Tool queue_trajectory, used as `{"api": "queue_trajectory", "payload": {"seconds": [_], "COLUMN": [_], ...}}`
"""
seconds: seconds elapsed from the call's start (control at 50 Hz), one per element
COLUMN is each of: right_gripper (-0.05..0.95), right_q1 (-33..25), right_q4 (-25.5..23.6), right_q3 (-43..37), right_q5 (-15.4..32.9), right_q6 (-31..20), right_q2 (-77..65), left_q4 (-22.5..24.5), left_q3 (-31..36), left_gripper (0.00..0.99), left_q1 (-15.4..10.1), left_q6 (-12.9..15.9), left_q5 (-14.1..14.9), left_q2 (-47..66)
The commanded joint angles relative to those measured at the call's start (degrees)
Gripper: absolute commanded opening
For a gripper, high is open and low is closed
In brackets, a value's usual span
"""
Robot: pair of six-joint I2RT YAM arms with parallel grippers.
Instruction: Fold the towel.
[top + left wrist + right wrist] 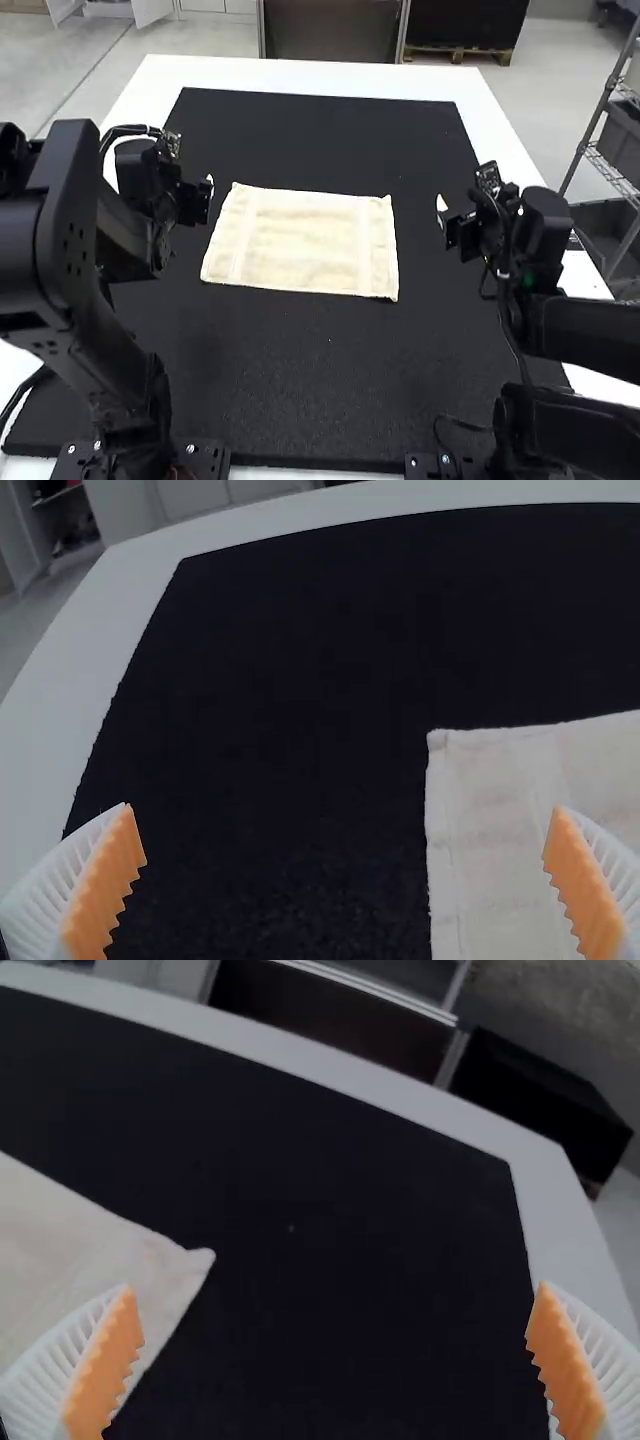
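A cream towel (305, 242) lies spread flat as a rough rectangle on the black mat. My left gripper (208, 190) is just beyond the towel's left edge, and my right gripper (443, 215) stands off to the right of it, apart from the cloth. In the left wrist view my left gripper (345, 880) has its fingers wide apart, with the towel (500, 830) partly between and behind them. Widely parted too are the fingers of my right gripper (335, 1360) in the right wrist view, where a corner of the towel (90, 1260) shows.
The black mat (300, 370) covers most of the white table (300, 76), whose rim runs around it. Both arms stand at the near side, the left arm (80, 270) on one side and the right arm (590, 330) on the other. A dark cable hangs beside the right arm.
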Motion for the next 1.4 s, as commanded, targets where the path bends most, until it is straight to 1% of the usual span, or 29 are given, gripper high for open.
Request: {"api": "queue_trajectory", "payload": {"seconds": [0.0,0.04,0.06,0.08,0.14,0.2,0.24,0.3,0.32,0.46,0.56,0.62,0.68,0.76,0.78,0.88,1.04,1.14,1.22,1.3,1.38], "right_gripper": [0.89,0.89,0.89,0.89,0.89,0.89,0.89,0.89,0.89,0.89,0.89,0.9,0.9,0.91,0.91,0.9,0.9,0.9,0.9,0.9,0.9], "right_q1": [0.94,0.94,0.94,0.94,0.94,0.94,0.94,1.03,1.03,1.73,2.17,2.35,2.44,2.7,2.79,3.49,3.93,5.07,5.6,5.78,5.69], "right_q4": [-0.56,-1.35,-1.44,-1.7,-3.99,-6.1,-7.77,-10.31,-10.49,-10.31,-10.05,-8.21,-5.22,-3.46,-3.2,-3.2,-3.2,-3.2,-3.11,-3.02,-1.53], "right_q3": [3.48,4.54,5.15,5.59,7.52,9.63,11.48,13.85,14.64,18.25,19.74,20.27,20.36,20.62,20.8,22.55,26.07,28.18,29.5,30.73,31.61], "right_q5": [-2.24,-2.24,-2.24,-2.33,-2.94,-4.0,-6.46,-7.43,-7.78,-7.78,-8.83,-8.83,-7.87,-7.6,-7.78,-8.66,-8.92,-8.39,-8.13,-8.04,-7.78], "right_q6": [1.4,3.68,5.61,6.32,8.25,10.8,13.52,14.75,15.02,15.46,16.69,16.86,17.74,17.74,17.66,17.92,19.76,19.94,19.94,20.38,21.0], "right_q2": [-0.21,0.23,0.67,0.94,2.17,3.84,5.51,8.76,10.52,21.06,27.65,30.99,33.19,34.95,35.3,37.32,41.45,44.27,46.29,48.48,50.33], "left_q4": [-0.47,-1.09,-1.61,-1.88,-2.58,-2.93,-3.81,-4.78,-5.57,-6.71,-8.73,-8.91,-9.17,-9.7,-9.61,-9.79,-9.79,-10.14,-11.37,-13.39,-14.8], "left_q3": [2.7,3.67,4.2,4.55,5.78,7.1,8.06,9.29,9.82,12.37,14.3,15.18,15.71,16.15,16.24,17.29,19.23,20.46,21.95,23.53,25.03], "left_gripper": [0.961,0.962,0.962,0.961,0.957,0.956,0.956,0.956,0.957,0.957,0.959,0.959,0.957,0.957,0.957,0.956,0.956,0.948,0.933,0.933,0.939], "left_q1": [-0.37,-0.1,-0.02,-0.02,-0.02,-0.02,-0.02,-0.02,-0.02,-0.28,-0.1,-0.02,0.16,0.69,0.78,1.13,1.13,1.13,1.13,1.13,1.13], "left_q6": [0.74,0.3,-0.14,-0.32,-0.32,-0.41,-0.41,-0.41,-0.41,-0.41,-0.41,-0.58,-0.93,-0.93,-0.93,-0.93,-1.02,-1.02,-0.93,-0.93,-1.02], "left_q5": [2.8,4.38,4.91,5.26,5.35,6.14,6.32,6.41,6.49,6.76,7.55,8.08,9.13,10.98,11.06,12.12,12.21,12.29,12.47,13.7,14.14], "left_q2": [2.35,3.31,3.84,4.19,5.42,6.13,6.57,6.83,6.92,9.11,11.22,12.72,14.04,15.09,15.27,16.23,18.08,19.84,21.42,23.26,24.85]}}
